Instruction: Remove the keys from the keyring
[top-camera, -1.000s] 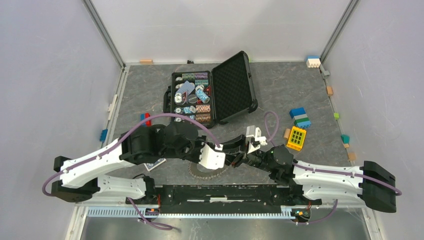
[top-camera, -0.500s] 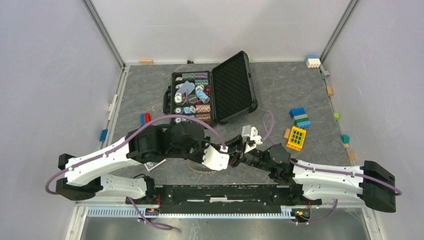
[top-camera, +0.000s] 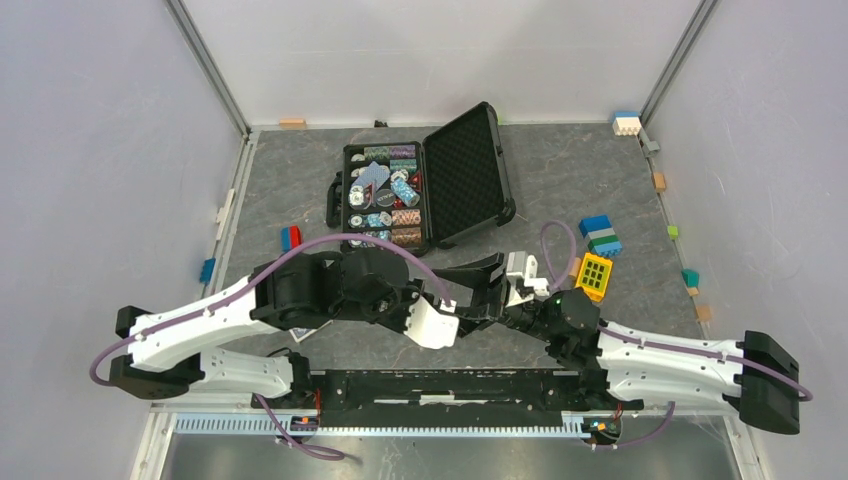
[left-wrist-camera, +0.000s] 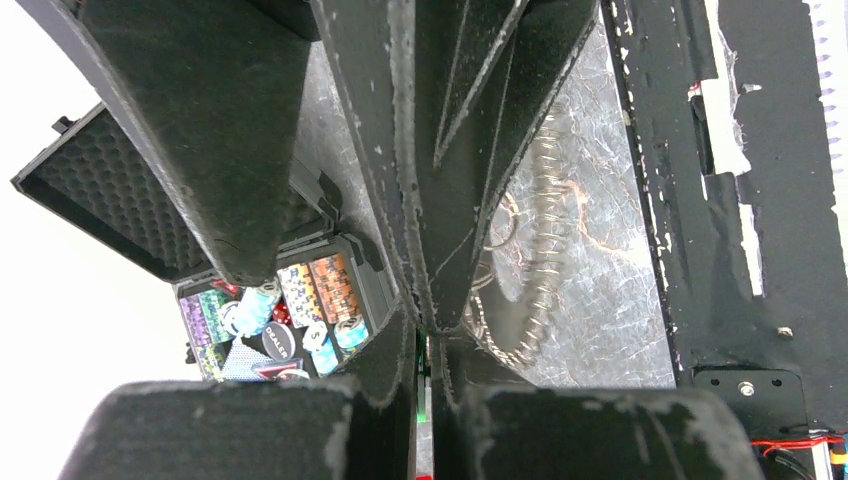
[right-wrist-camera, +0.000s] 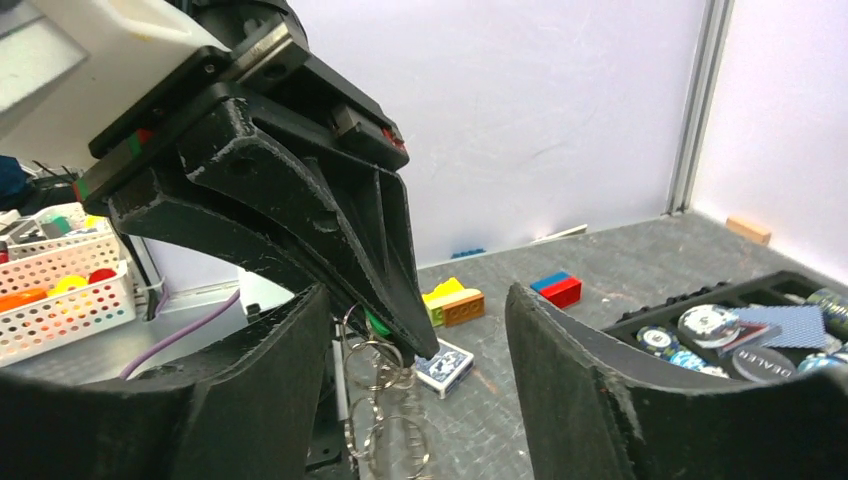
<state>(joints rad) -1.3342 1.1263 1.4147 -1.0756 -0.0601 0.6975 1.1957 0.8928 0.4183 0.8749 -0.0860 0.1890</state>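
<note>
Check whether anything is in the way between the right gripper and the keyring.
Nothing loose is. The keyring hangs from the shut left gripper, whose tips sit between the open right gripper's fingers, just above the ring.

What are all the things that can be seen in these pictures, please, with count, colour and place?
case: one, black, open, far centre of the table.
poker chips: many, mixed colours, inside the case.
keyring: one, silver hoop, near centre.
small rings: several, silver, on the keyring; one green tag.
card deck: one, blue, near left of the table.
toy bricks: several, mixed colours, right of the case and along the edges.
left gripper: one, black, jaws shut on the keyring.
right gripper: one, black, jaws open, one each side of the left gripper.
</note>
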